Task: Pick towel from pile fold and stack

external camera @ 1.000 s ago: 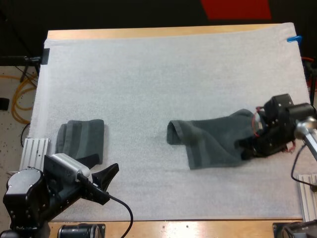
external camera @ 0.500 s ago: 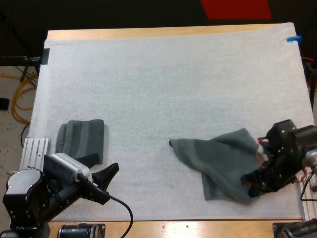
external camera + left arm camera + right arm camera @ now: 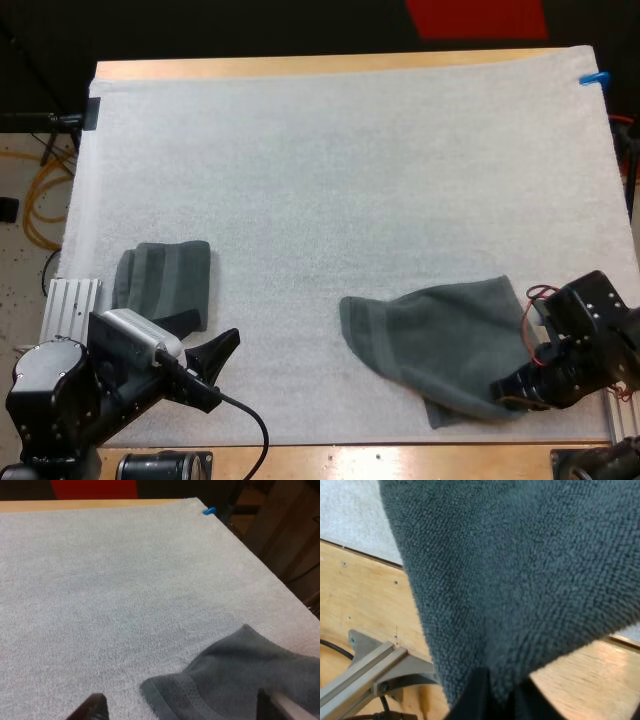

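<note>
A loose dark grey-green towel (image 3: pixel 435 340) lies spread on the white mat at the near right, and its near corner is lifted. My right gripper (image 3: pixel 508 390) is shut on that corner by the mat's front edge. In the right wrist view the towel (image 3: pixel 520 570) hangs down from the pinching fingers (image 3: pixel 479 695) over the wooden table edge. A folded towel stack (image 3: pixel 165 283) rests at the near left. My left gripper (image 3: pixel 215 372) hovers open just in front of the stack, with nothing in it. Past its spread fingertips (image 3: pixel 92 707) shows the loose towel (image 3: pixel 235 680).
The white mat (image 3: pixel 340 170) covers most of the table, and bare wood (image 3: pixel 400 460) runs along the front. Metal brackets sit at the near left (image 3: pixel 68 305) and near right (image 3: pixel 365 667). Cables lie on the floor beyond the left edge.
My right gripper has pulled the towel's corner toward the front edge of the mat. The towel slid with it and spread out flatter. The left arm stayed still.
</note>
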Available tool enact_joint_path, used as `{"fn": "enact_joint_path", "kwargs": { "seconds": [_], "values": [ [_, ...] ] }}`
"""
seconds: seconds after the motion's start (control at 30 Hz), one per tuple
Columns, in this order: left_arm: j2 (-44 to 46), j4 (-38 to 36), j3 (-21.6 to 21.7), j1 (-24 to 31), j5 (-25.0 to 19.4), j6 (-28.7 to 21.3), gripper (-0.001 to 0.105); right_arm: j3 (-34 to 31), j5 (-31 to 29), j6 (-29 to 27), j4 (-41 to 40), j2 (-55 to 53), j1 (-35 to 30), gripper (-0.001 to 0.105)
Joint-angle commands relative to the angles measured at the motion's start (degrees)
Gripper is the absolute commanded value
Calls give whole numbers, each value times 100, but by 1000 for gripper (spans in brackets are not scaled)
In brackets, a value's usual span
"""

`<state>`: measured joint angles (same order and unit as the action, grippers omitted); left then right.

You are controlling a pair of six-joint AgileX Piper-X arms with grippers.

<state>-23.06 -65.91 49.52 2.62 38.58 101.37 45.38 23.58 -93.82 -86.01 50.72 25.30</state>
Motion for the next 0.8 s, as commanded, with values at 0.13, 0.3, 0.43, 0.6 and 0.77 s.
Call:
{"fn": "enact_joint_path", "kwargs": {
  "seconds": [0.13, 0.3, 0.43, 0.6, 0.77],
  "values": [
    [3, 22, 15, -45, -31, 2, 59, 260, -19, 8, 25, -135, 4, 68],
    [3, 22, 15, -45, -31, 2, 59, 667, -601, -97, 393, -135, 4, 83],
    [3, 22, 15, -45, -31, 2, 59, 739, -2013, -92, 1483, -50, 4, 79],
    [3, 22, 15, -45, -31, 2, 59, 738, -2506, -153, 2204, 619, 4, 79],
    [3, 22, 15, -45, -31, 2, 59, 738, -2497, -232, 2698, 1643, -122, 79]
  ]
}}
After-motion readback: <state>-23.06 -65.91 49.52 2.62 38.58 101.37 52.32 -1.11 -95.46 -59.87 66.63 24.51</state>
